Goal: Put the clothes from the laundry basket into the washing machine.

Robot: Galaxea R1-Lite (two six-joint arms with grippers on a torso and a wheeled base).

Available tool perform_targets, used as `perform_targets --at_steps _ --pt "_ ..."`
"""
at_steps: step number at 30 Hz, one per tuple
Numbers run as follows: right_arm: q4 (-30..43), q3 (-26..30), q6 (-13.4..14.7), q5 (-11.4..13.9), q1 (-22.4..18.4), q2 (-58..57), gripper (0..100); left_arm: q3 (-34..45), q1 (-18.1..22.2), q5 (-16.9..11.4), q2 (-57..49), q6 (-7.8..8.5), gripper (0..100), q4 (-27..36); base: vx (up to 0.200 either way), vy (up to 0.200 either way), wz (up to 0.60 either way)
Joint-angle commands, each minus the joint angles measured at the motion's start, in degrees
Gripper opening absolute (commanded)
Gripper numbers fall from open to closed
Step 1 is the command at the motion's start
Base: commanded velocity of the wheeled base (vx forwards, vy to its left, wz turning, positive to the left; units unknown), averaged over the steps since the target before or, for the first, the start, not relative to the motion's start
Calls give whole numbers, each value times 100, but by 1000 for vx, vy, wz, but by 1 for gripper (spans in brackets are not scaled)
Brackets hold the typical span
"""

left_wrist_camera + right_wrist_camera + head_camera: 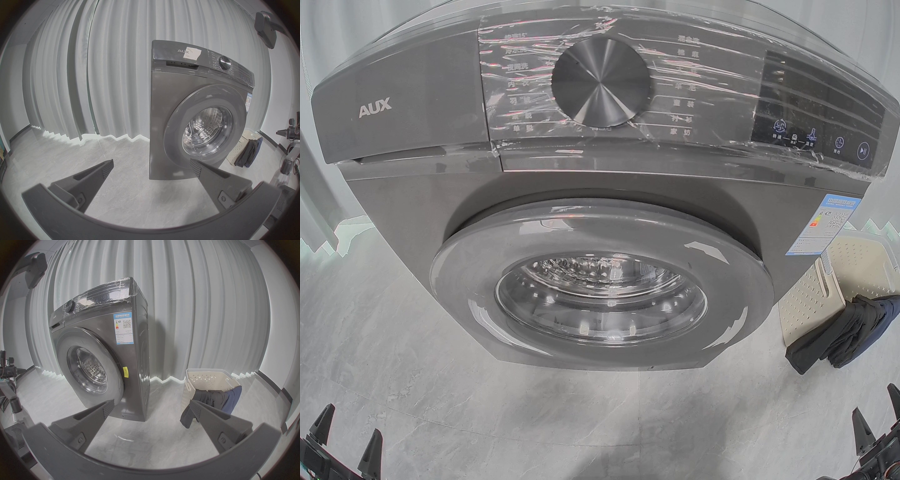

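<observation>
Cream perforated plastic laundry basket (809, 300) stands on the pale marbled floor (487, 400), just beside the grey metal front-loading washing machine (600, 187), at the robot's right. Dark crumpled clothes (844, 334) drape over the basket's rim. The round glass-windowed door (601, 299) is closed, with the ribbed steel drum visible behind it. Left claw (349, 437) and right claw (875, 412): fingers apart, holding nothing.

Left gripper (151, 161) and right gripper (152, 402) are showing matt dark grey, wedge-shaped fingers (87, 182) tapering to points; dotted pads (196, 167) are lining the inner faces, a round screw (222, 198) sitting at each base on a curved bar (256, 206).
</observation>
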Motion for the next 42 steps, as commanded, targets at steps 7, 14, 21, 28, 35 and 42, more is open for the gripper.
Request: perform_targets --at_steps 7,14,21,28,35,42 --pt "8 92 -12 -35 4 -93 100 84 1 -2 -104 -2 100 6 0 0 0" --pt "-396 -1226 181 255 92 593 100 84 1 -2 -104 7 100 6 0 0 0" --pt "-721 -918 313 940 382 2570 100 92 1 -2 -104 7 100 6 0 0 0" --pt "-1592 -1024 5 1116 1208 4003 100 84 1 -2 -104 7 100 6 0 0 0" --pt "-2330 -1472 489 1090 1630 5269 100 92 1 -2 -104 7 100 -3 0 0 0" --pt "-3059 -1613 858 852 2219 6174 100 92 1 -2 -104 7 100 6 0 0 0"
